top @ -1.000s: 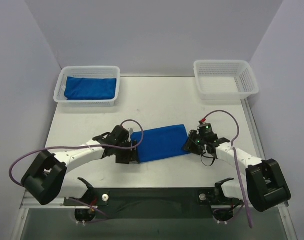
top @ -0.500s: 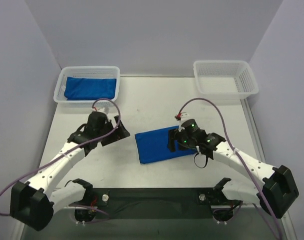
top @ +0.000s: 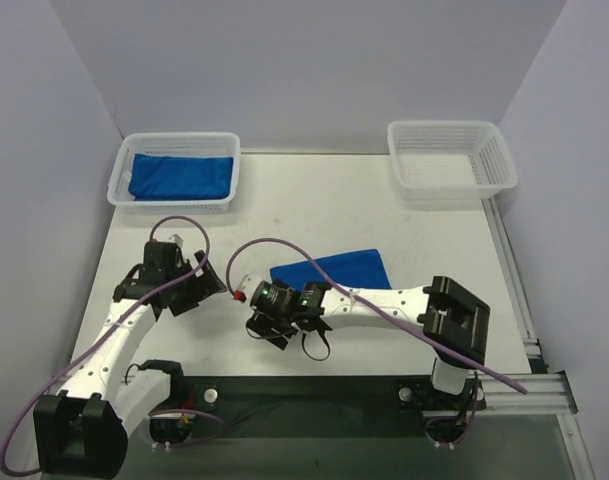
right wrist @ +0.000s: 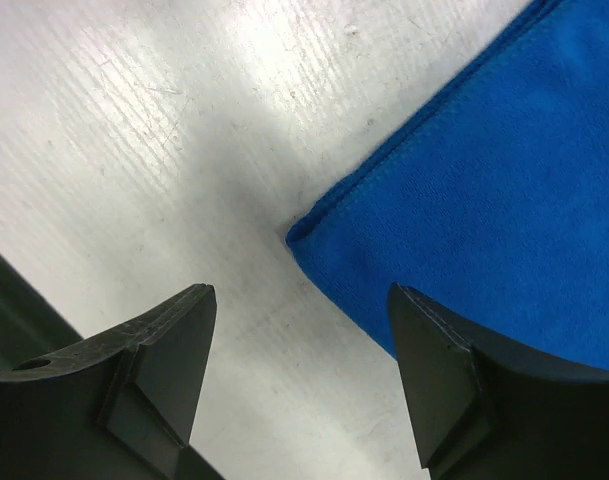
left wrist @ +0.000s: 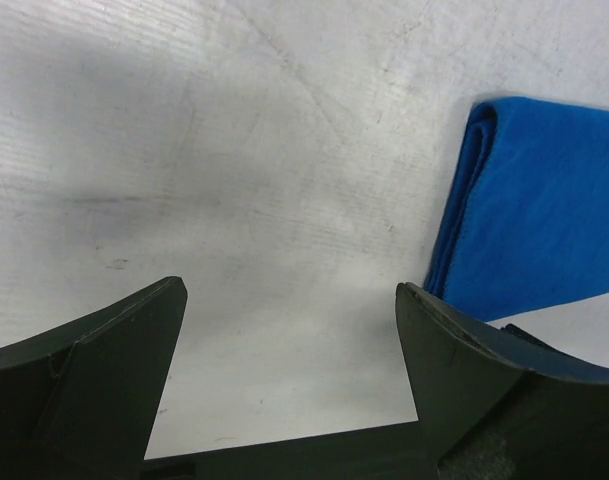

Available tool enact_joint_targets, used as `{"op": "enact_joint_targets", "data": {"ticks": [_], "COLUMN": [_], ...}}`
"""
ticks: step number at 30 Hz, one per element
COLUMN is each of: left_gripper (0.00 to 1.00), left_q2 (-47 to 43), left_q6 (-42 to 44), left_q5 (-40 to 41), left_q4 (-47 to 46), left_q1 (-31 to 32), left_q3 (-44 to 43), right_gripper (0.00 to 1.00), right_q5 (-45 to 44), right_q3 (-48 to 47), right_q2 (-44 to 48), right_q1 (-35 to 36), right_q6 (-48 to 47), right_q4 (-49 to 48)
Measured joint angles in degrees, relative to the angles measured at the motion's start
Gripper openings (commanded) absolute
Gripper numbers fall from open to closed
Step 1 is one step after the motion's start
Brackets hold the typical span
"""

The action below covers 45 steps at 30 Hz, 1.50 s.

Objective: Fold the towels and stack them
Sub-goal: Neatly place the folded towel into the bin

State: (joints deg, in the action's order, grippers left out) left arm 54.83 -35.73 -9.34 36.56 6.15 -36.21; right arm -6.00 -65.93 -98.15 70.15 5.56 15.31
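One folded blue towel (top: pixel 334 270) lies flat in the middle of the table; my right arm crosses its near edge. My right gripper (top: pixel 267 322) hangs open at the towel's near left corner, empty. In the right wrist view the towel (right wrist: pixel 484 170) fills the upper right, and its corner lies just ahead of the open right gripper (right wrist: pixel 301 295). My left gripper (top: pixel 206 288) stands open and empty over bare table, left of the towel. In its wrist view the left gripper (left wrist: pixel 292 290) frames bare table, with the towel's folded edge (left wrist: pixel 534 200) to the right. Another folded towel (top: pixel 181 177) lies in the left basket.
The white basket (top: pixel 119 185) holding the towel stands at the back left. A white mesh basket (top: pixel 451 160) with nothing in it stands at the back right. Purple cables loop above both arms. The table's front edge runs nearer to me than the grippers.
The right gripper let go of the towel's right end, and both grippers opened wider. The left arm drew back to the left. The right arm swung across the towel to its near left corner.
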Motion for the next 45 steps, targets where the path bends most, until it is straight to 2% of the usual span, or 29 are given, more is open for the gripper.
{"op": "enact_joint_targets", "data": {"ticks": [7,8,17,26,28,29,30,31,33,39,42,45], "left_gripper": [0.97,0.98,0.97,0.97,0.97,0.98,0.98,0.98,0.97,0.97,0.97,0.97], "left_q2": [-1.7,-1.7,0.3,2.0,2.3,2.3,2.4,2.4,2.7,4.5,6.6,9.5], "left_q6": [0.5,0.5,1.4,1.4,1.3,1.1,0.9,0.5,0.0,-4.7,-8.6,-11.6], "left_q5": [-0.6,-0.9,-3.2,-3.6,-3.6,-3.6,-3.6,-3.6,-3.4,-2.0,-2.5,-2.7], "left_q4": [1.7,1.7,1.8,1.7,1.6,1.4,1.4,1.4,1.2,-2.5,-6.5,-8.9], "left_q1": [0.0,0.0,0.3,1.7,2.3,2.7,3.0,3.4,4.3,8.9,12.0,14.9], "left_q3": [0.7,0.7,0.7,0.7,0.8,0.9,1.0,1.1,1.1,1.1,1.0,1.0], "right_gripper": [0.6,0.56,0.43,0.42,0.31,0.21,0.16,0.07,0.0,0.0,0.0,0.0], "right_q5": [-2.4,-2.6,-3.2,-9.6,-10.8,-11.4,-11.7,-11.9,-12.2,-10.1,-6.3,-2.1], "right_q3": [-2.9,-3.3,-6.2,-6.3,-6.4,-6.4,-6.4,-6.4,-6.4,-3.3,0.9,5.3], "right_q2": [-6.5,-7.3,-11.8,-12.7,-12.9,-13.2,-13.3,-13.4,-13.6,-10.8,-6.7,-0.6], "right_q1": [0.9,0.9,1.4,1.7,1.8,1.9,1.9,1.9,1.9,0.3,-1.8,-5.6], "right_q6": [-2.7,-2.9,-4.1,-3.3,-3.1,-3.0,-2.9,-2.8,-2.8,-2.0,-1.0,2.5], "right_q4": [1.9,2.1,2.9,2.8,2.7,2.5,2.5,2.5,2.7,2.8,1.7,-3.3]}}
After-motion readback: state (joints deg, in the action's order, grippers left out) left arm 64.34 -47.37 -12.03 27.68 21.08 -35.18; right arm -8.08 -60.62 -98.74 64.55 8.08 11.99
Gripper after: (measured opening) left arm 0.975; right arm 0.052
